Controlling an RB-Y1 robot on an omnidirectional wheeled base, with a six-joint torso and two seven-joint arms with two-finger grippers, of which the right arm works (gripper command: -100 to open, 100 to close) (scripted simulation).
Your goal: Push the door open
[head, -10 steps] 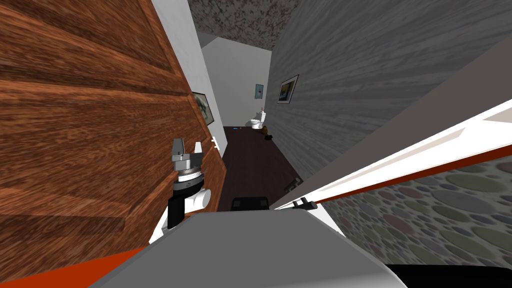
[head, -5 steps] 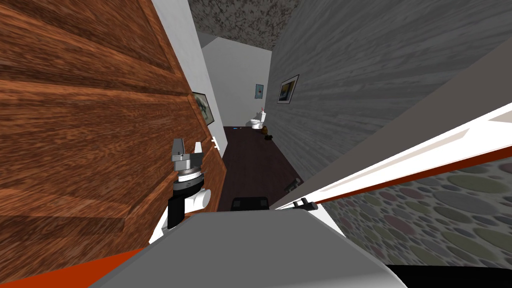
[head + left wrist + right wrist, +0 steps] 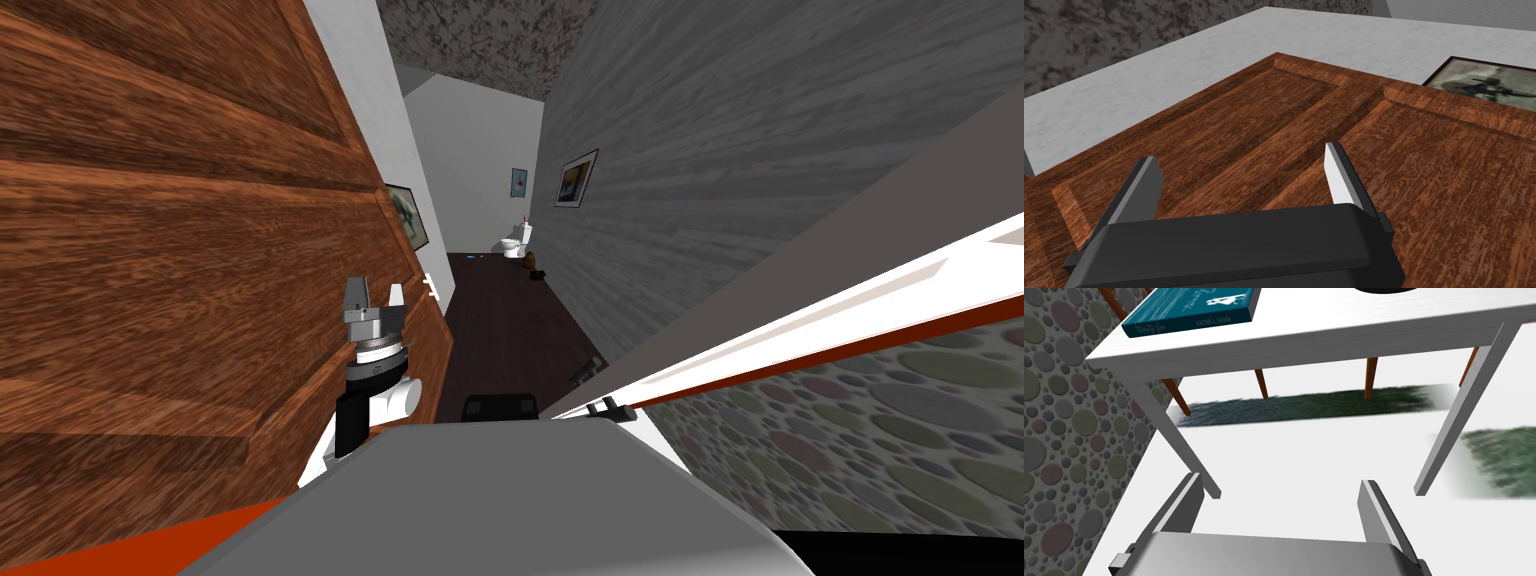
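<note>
Almost nothing moved vs. 1 s ago: the left gripper [image 3: 372,290] and the door [image 3: 180,250] sit at the same place. Only the white-and-red band [image 3: 800,330] at the right side slid a little lower.

Head view: the brown wood door is on my left, swung partly open. Past its edge is a corridor w/ dark floor [image 3: 500,320] and a grey wall [image 3: 700,150]. A white handle [image 3: 430,288] sticks out at the door's edge, just beside the left gripper. The gripper points up along the door's face, very close to it; if it touches, I cannot tell. A toilet [image 3: 515,243] stands at the far end of the corridor.

Left wrist view: the two fingers [image 3: 1339,175] are spread wide, approx. a third of the width apart, and hold nothing. The door's raised panels lie behind them, and a framed picture [image 3: 1484,85] hangs on the white wall [image 3: 1174,75] past the door's edge.

Right wrist view: the right gripper [image 3: 1280,484] is also spread wide, w/ nothing between its fingers. It looks at a white table [image 3: 1324,333] w/ a teal book [image 3: 1194,310] on top, and a dark green rug [image 3: 1314,405] under it.
</note>
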